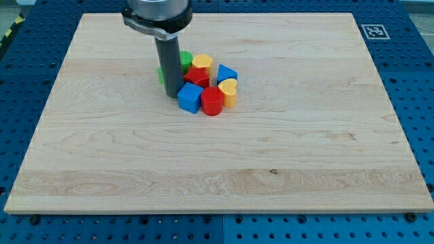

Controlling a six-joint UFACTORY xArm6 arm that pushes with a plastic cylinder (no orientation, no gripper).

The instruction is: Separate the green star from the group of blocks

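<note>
My tip (173, 94) stands at the left edge of a tight group of blocks, touching the blue cube (190, 98). The rod hides most of the green star (160, 73); only a green sliver shows to the rod's left. A green cylinder (185, 59) peeks out to the rod's right. The group also holds a yellow block (201, 64), a red star (197, 77), a red cylinder (211, 102), a yellow heart (228, 92) and a blue block (227, 73).
The blocks lie on a wooden board (271, 169) set on a blue perforated table. A black-and-white marker (372, 31) sits at the board's top right corner.
</note>
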